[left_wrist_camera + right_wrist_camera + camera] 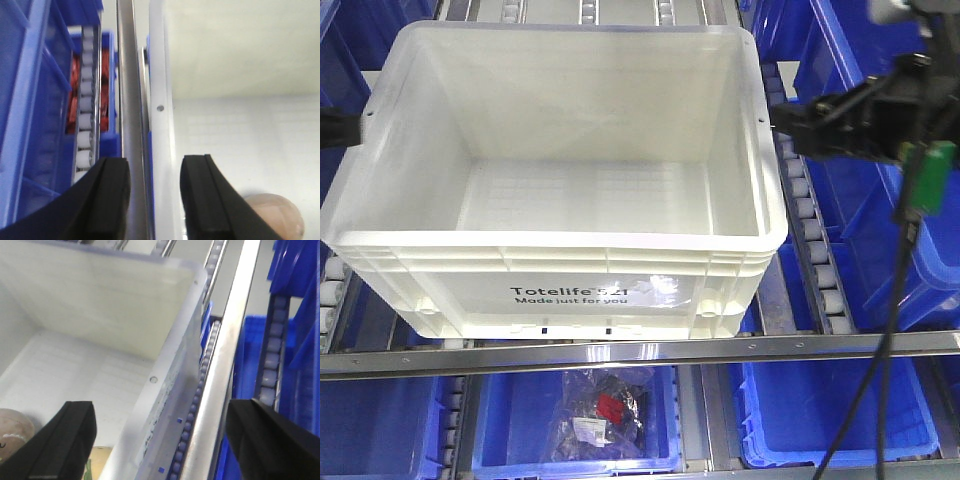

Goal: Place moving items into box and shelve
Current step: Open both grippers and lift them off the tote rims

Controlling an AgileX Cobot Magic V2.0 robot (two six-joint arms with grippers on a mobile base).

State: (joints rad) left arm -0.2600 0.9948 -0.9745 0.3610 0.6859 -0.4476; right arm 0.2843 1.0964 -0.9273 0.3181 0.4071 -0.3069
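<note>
I see the large white translucent plastic crate [570, 190] printed "Totelife" filling the centre of the front frame, sitting on a roller shelf behind a metal rail [620, 352]. My left end effector [152, 197] has its black fingers narrowly parted just outside the crate's left rim; I cannot tell if they press it. My right end effector [160, 440] is spread wide just outside the right rim, not touching. A round beige item [275, 215] lies on the crate floor at the lower right of the left wrist frame. Lower centre, a blue plastic bin [575, 420] holds a clear bag [600, 415]
</note>
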